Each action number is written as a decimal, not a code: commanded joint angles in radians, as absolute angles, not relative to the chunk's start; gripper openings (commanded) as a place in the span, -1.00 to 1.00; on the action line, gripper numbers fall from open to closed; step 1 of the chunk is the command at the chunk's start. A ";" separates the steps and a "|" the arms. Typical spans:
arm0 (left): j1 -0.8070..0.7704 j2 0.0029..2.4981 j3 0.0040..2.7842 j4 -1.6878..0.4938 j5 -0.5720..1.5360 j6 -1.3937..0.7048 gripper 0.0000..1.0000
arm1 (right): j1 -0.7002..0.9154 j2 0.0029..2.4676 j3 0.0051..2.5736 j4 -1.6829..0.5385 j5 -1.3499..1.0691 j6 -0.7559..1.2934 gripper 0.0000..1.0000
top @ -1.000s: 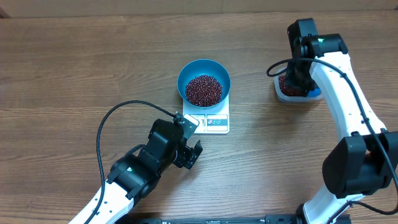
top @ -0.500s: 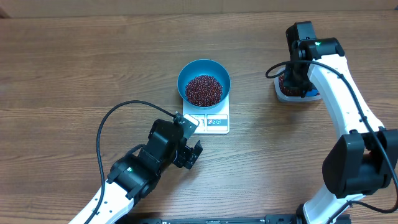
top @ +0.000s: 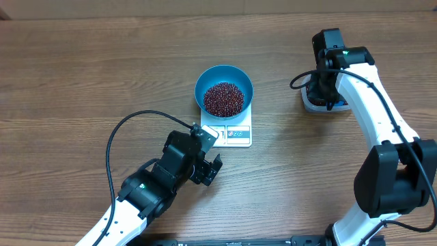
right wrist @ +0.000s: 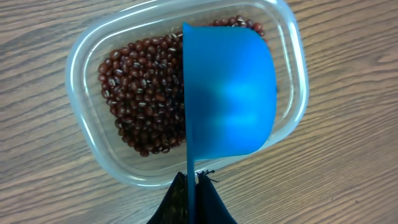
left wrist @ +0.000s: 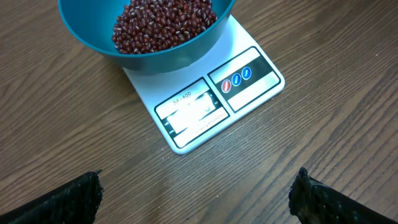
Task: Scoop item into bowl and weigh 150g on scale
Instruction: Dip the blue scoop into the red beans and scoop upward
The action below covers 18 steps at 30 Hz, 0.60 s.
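Note:
A blue bowl (top: pixel 224 80) heaped with dark red beans (top: pixel 223 99) stands on the white scale (top: pixel 235 134). In the left wrist view the bowl (left wrist: pixel 161 59), its beans (left wrist: pixel 165 22) and the scale (left wrist: pixel 217 99) lie just ahead of my left gripper (left wrist: pixel 198 186), which is open and holds nothing. In the overhead view that gripper (top: pixel 213 152) sits just in front of the scale. My right gripper (right wrist: pixel 194 180) is shut on the thin handle of a blue scoop (right wrist: pixel 227 93), which hangs over a clear tub (right wrist: pixel 87 143) of beans (right wrist: pixel 146 93). No beans show on the scoop.
The clear tub (top: pixel 308 102) stands on the wooden table at the right, largely under my right gripper (top: pixel 326 94). A black cable (top: pixel 119 137) loops left of the left arm.
The right arm has edged a little lower with the scoop over the tub. The left arm, bowl and scale have not moved.

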<state>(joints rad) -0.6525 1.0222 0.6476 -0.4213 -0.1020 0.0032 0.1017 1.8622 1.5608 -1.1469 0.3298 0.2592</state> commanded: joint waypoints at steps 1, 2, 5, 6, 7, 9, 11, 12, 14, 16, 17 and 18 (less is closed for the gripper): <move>-0.648 1.027 0.640 -0.418 -0.112 0.000 0.99 | 0.104 1.865 1.555 -1.133 0.280 0.253 -0.92; -0.648 1.027 0.640 -0.419 -0.112 0.000 0.99 | 0.104 1.865 1.555 -1.130 0.270 0.249 -0.92; -0.648 1.027 0.640 -0.418 -0.112 0.000 0.99 | 0.104 1.865 1.555 -1.126 0.237 0.231 -0.92; -0.648 1.027 0.640 -0.419 -0.112 0.000 0.99 | 0.104 1.865 1.555 -1.126 0.237 0.231 -0.92; -0.648 1.027 0.640 -0.419 -0.111 0.000 0.99 | 0.104 1.865 1.555 -1.126 0.237 0.231 -0.92; -0.648 1.027 0.640 -0.419 -0.112 0.000 0.99 | 0.104 1.865 1.555 -1.126 0.237 0.231 -0.92; -0.648 1.027 0.640 -0.419 -0.112 0.000 0.99 | 0.104 1.865 1.555 -1.126 0.228 0.231 -0.92; -0.648 1.027 0.640 -0.419 -0.111 0.000 0.99 | 0.104 1.865 1.555 -1.126 0.222 0.231 -0.92; -0.648 1.027 0.640 -0.419 -0.111 0.000 0.99 | 0.104 1.865 1.555 -1.126 0.222 0.231 -0.92; -0.648 1.027 0.640 -0.419 -0.111 0.000 0.99 | 0.104 1.865 1.555 -1.126 0.222 0.231 -0.92; -0.648 1.027 0.640 -0.419 -0.111 0.000 0.99 | 0.104 1.865 1.555 -1.126 0.221 0.230 -0.92; -0.648 1.027 0.640 -0.419 -0.111 0.000 0.99 | 0.104 1.865 1.555 -1.126 0.209 0.221 -0.92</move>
<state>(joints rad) -0.6525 1.0222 0.6476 -0.4217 -0.1020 0.0032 0.1017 1.8622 1.5608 -1.1301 0.2321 0.2344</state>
